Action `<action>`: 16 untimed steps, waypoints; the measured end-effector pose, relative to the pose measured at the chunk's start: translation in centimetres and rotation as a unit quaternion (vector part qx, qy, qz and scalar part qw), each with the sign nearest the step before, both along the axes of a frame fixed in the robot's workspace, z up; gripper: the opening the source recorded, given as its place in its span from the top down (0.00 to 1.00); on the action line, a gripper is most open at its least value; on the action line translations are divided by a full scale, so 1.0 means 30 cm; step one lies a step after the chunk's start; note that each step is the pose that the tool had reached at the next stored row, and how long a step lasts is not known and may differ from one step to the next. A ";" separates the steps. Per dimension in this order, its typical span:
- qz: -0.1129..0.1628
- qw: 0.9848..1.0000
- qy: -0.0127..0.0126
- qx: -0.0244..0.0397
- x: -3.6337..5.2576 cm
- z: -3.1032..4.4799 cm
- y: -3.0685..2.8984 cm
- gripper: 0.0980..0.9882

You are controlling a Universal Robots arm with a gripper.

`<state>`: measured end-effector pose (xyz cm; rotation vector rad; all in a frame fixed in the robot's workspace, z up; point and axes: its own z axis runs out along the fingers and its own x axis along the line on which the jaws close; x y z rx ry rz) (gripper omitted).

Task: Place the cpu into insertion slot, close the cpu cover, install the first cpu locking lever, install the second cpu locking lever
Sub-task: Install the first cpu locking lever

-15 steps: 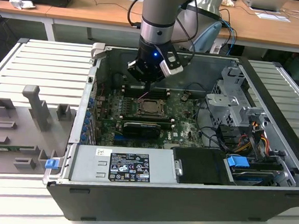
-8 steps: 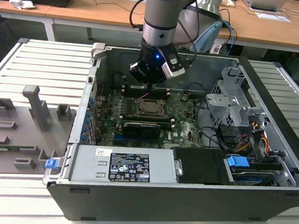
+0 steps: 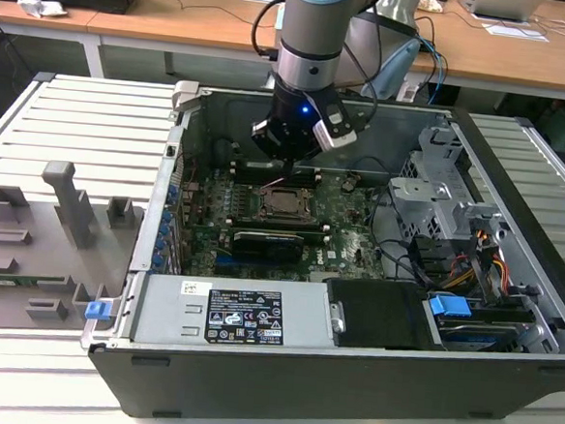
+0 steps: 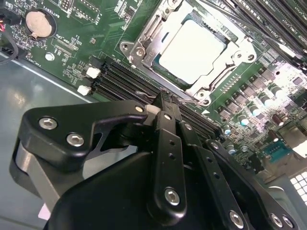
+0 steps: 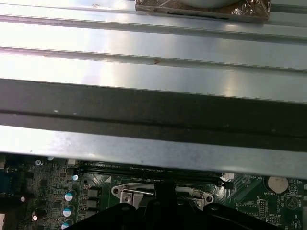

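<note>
Gripper (image 4: 165, 103) jaws together, tips at edge of cpu cover (image 4: 144, 36), lying closed over seated cpu (image 4: 192, 50) on green board (image 4: 91, 28)

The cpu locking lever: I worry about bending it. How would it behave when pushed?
Likely springy: the cpu locking lever is a thin wire rod. The gripper tip could slip off its smooth, narrow metal.

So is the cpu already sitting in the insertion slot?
Yes, in the second wrist view the silvery cpu lies flat inside the insertion slot, with the metal cpu cover framing it.
</note>
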<state>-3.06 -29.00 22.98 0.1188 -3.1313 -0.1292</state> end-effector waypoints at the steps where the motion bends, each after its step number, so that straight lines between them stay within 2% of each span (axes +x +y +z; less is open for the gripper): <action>1: 0.000 1.000 0.000 0.000 0.001 0.000 0.000 0.99; 12: 0.000 1.000 0.000 0.000 0.019 -0.008 0.000 0.99; 16: 0.000 1.000 0.000 0.000 0.034 -0.022 0.002 0.99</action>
